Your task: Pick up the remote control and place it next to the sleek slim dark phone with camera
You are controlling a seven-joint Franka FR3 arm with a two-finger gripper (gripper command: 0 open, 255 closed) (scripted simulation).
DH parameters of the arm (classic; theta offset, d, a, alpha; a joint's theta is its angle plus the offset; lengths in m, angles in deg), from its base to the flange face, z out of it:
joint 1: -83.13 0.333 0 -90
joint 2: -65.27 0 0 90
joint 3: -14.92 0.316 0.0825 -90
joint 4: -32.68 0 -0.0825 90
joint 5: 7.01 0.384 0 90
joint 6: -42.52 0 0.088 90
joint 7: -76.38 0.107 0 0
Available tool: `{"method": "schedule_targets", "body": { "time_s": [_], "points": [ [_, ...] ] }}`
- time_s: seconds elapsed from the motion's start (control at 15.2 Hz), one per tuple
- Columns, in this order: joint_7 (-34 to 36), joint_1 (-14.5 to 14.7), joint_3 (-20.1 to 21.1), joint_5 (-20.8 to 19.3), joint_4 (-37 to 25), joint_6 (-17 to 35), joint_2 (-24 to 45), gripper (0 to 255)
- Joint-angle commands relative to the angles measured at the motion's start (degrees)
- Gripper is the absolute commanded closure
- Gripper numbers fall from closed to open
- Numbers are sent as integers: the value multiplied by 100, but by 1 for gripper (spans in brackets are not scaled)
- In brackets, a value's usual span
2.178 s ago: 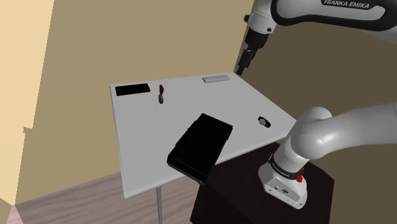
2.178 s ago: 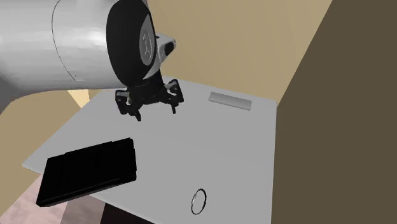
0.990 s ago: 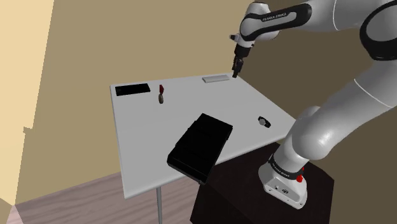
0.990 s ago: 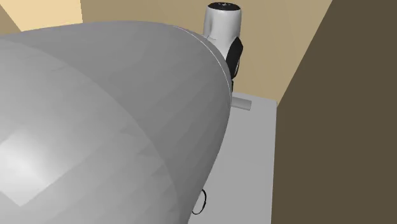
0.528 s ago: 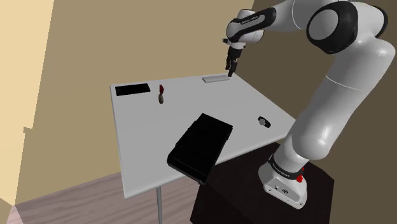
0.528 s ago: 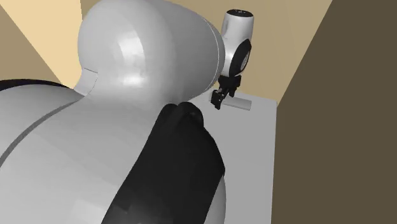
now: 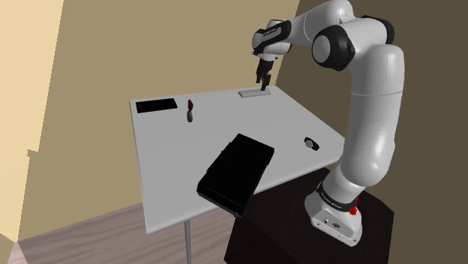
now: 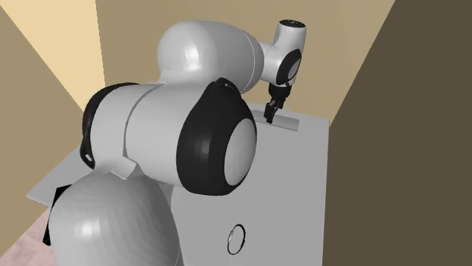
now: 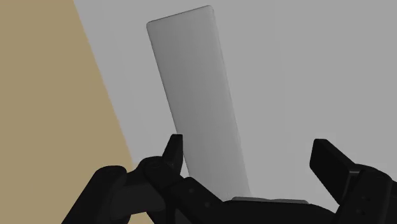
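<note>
The remote control (image 7: 253,93) is a plain grey slim slab lying at the far edge of the grey table (image 7: 225,124). My gripper (image 7: 262,84) hangs just above its end toward the shoulder view's right, pointing down. In the wrist view the fingers stand apart, and the remote (image 9: 197,95) runs away from between them, close to one fingertip (image 9: 173,149); neither finger touches it. The dark slim phone (image 7: 156,105) lies flat at the table's far corner on the shoulder view's left. From the second exterior view, the gripper (image 8: 270,115) hovers over the remote (image 8: 286,122).
A large black flat box (image 7: 236,172) overhangs the table's near edge. A small red and dark object (image 7: 190,111) stands near the phone. A small dark ring-shaped item (image 7: 311,142) lies by the edge nearest the stand (image 7: 300,232). Tan walls close in behind the table.
The arm has swung across from the shoulder view's right and stretched out. The gripper has moved left and down until it hangs over the remote. Nothing on the table has moved.
</note>
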Motion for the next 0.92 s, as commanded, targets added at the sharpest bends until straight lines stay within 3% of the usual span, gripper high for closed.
{"method": "schedule_targets", "body": {
  "time_s": [0.0, 0.07, 0.86],
  "points": [
    [-318, -212, 132, 166, -563, -107, 507, 0],
    [-404, -288, 180, 207, -776, -158, 679, 0],
    [-486, -332, 272, 342, -569, 281, 932, 0]
  ]
}}
